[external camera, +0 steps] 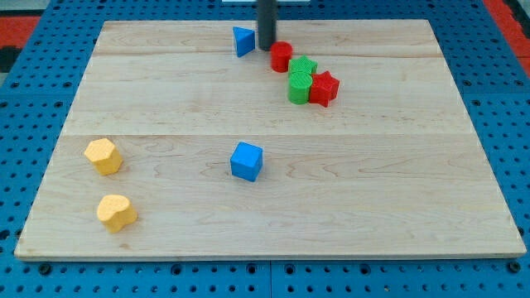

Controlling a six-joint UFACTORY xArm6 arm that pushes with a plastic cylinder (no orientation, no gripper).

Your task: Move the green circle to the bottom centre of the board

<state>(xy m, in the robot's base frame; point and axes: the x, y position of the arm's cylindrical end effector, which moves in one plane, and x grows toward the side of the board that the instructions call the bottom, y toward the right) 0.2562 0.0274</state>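
Note:
The green circle [299,86] sits in a tight cluster near the view's top centre. A green star [303,66] lies just above it, a red star [324,88] touches its right side, and a red cylinder [281,56] lies at the cluster's upper left. My tip [267,47] stands on the board just left of the red cylinder, between it and a blue triangle [243,40]. The tip is up and to the left of the green circle, with the red cylinder between them.
A blue cube [247,161] lies near the board's middle. A yellow hexagon-like block [103,156] and a yellow heart-like block [116,212] lie at the lower left. The wooden board [397,199] rests on a blue pegboard.

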